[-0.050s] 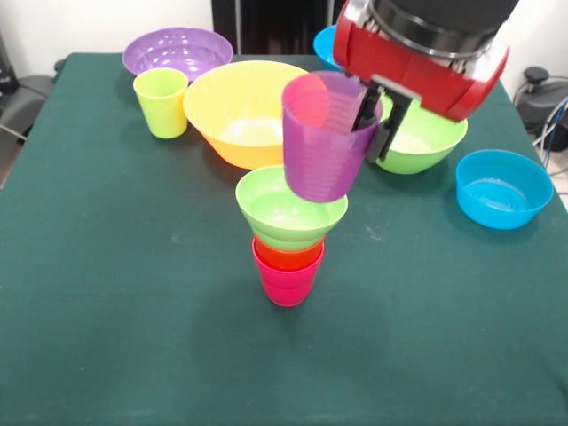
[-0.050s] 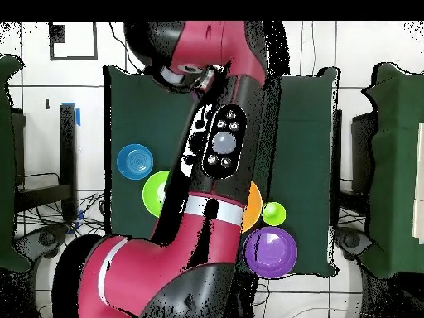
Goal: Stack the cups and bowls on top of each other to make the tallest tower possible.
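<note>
Red-pink cup (image 1: pixel 287 282), orange cup (image 1: pixel 289 256) seemingly nested inside

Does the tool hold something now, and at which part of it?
Yes. The tool holds the purple cup by its rim, one finger inside and one outside.

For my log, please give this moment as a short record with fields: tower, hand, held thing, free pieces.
tower: red-pink cup, orange cup, small green bowl on top
hand: hand grips the purple cup's rim, one finger inside
held thing: purple cup, upright, above the small green bowl
free pieces: green cup, orange-yellow bowl, purple bowl, green bowl, blue bowl
</note>
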`<state>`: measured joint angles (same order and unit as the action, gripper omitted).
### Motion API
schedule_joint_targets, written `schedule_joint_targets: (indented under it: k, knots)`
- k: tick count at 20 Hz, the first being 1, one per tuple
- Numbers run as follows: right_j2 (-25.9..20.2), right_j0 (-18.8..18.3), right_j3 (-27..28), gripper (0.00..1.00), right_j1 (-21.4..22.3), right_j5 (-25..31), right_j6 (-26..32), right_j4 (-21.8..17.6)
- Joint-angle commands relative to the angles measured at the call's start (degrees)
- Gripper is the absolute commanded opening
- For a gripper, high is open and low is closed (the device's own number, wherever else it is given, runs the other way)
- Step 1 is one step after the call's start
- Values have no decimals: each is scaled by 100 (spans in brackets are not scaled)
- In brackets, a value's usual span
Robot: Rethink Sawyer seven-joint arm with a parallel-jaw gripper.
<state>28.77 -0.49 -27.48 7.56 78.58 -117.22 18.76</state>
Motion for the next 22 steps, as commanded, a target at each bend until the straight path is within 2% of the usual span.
schedule_joint_targets:
  k: [1, 14, 22]
  knots:
    - [-554, -67, -781, 0, -255, -637, -749, -184]
    - [-450, -183, -387, 0, -686, -812, -786, -92]
    - [-401, -99, -697, 0, -411, -559, -746, -97]
